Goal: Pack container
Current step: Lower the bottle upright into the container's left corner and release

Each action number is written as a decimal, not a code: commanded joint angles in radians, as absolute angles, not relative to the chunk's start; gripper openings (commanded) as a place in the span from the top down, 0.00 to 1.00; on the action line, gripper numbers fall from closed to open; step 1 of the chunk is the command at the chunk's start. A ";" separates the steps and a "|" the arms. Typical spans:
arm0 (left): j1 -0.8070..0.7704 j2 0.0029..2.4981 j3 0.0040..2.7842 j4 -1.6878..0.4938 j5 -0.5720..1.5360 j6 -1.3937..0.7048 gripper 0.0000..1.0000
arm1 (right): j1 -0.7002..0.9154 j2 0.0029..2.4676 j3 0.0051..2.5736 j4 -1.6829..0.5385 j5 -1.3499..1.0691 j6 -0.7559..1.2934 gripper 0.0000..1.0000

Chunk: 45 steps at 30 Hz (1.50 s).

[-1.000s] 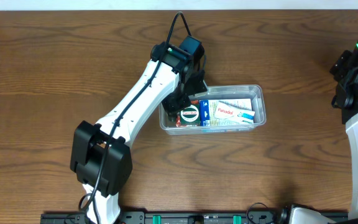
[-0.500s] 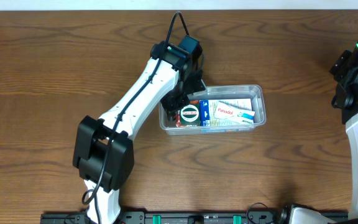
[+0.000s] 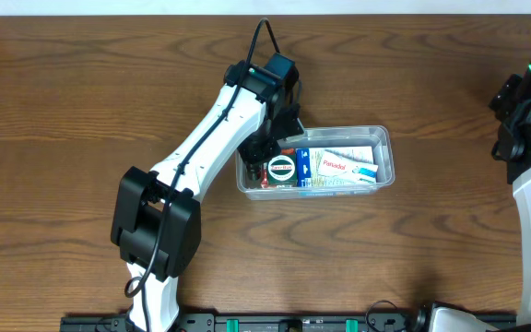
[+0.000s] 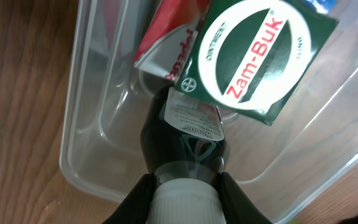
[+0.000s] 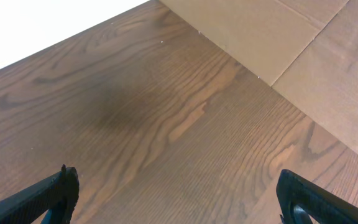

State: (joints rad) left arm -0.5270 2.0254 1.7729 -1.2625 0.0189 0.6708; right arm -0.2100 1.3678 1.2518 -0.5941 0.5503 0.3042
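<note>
My left hand [image 4: 186, 210] is clamped on the white cap [image 4: 185, 196] of the dark bottle [image 4: 182, 134]. Its long axis runs straight from the hand into the left end of the container [image 3: 387, 159], mid worktop [image 3: 81, 92], base probably touching bottom. My right hand [image 5: 180, 204] gapes, well apart.

Brown wood-grain table [image 3: 81, 92], clear plastic container [image 3: 385, 157] resting near its middle, seemingly flat on the surface

The clear, round-cornered rectangular container [image 3: 387, 162] sits upright and lidless on the wooden table [image 3: 81, 92], holding medicine boxes [image 3: 344, 166].
</note>
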 commanded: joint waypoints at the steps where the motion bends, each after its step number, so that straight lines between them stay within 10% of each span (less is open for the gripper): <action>1: -0.523 2.026 1.770 -1.265 0.053 0.684 0.86 | -0.216 1.371 1.252 -0.595 0.564 0.318 0.01; 45: -0.474 2.026 1.696 -1.195 0.041 0.692 0.86 | -0.216 1.371 1.252 -0.595 0.564 0.318 0.01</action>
